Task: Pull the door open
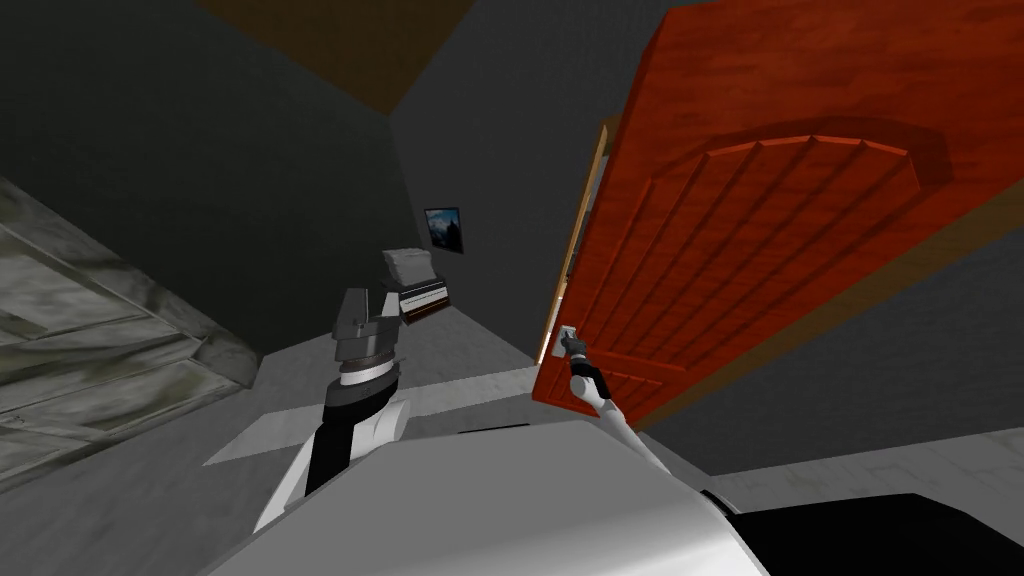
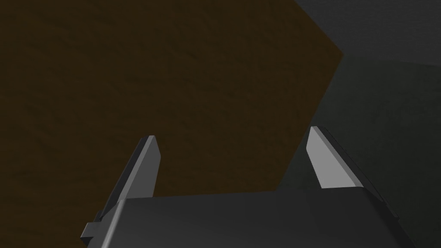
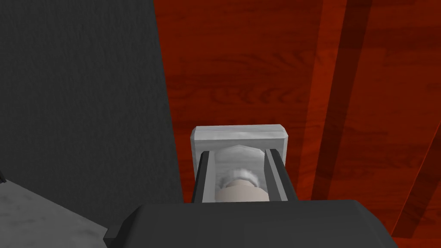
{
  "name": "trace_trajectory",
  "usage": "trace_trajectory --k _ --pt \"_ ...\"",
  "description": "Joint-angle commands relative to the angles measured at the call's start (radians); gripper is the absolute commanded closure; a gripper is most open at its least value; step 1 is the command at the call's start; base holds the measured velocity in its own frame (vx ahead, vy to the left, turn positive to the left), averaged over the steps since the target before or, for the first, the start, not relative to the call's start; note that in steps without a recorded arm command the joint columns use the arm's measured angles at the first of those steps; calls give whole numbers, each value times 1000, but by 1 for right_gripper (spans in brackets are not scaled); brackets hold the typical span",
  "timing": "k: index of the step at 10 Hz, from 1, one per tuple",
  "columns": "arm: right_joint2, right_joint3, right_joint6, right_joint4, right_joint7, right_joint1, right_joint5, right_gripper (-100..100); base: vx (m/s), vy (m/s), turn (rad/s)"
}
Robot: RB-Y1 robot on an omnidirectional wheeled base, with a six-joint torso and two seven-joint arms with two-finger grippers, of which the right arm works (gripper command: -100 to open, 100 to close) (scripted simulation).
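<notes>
A red-brown panelled door (image 1: 760, 210) stands ajar, its free edge swung away from the pale frame (image 1: 575, 250). Its light grey handle (image 1: 568, 335) sits low on that edge. My right gripper (image 1: 572, 346) is at the handle. In the right wrist view the door (image 3: 267, 64) lies close behind the grey handle plate (image 3: 239, 133), and my right gripper (image 3: 239, 172) is shut on the rounded knob (image 3: 239, 189), one finger pressing each side. My left gripper (image 1: 415, 290) is raised to the left of the door, and in its wrist view the left gripper (image 2: 232, 144) is open with nothing between the fingers.
Dark grey walls (image 1: 200, 180) close the room on the left and behind. A small framed picture (image 1: 444, 229) hangs on the far wall beside the doorway. A pale weathered panelled surface (image 1: 90, 340) lies at the left edge. Grey floor (image 1: 470, 360) stretches toward the door.
</notes>
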Motion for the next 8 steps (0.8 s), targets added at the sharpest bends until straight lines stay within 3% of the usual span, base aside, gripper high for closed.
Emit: trace_trajectory --k 1,2,3,8 --pt "-21 15 12 9 -33 16 -9 100 -177 -39 144" --pt "-18 5 -4 3 -22 2 -4 100 -90 -19 27" --pt "-38 21 -8 -3 -43 11 -5 100 -162 -51 136" --pt "-88 70 -18 -17 -91 38 -10 100 -261 -44 159"
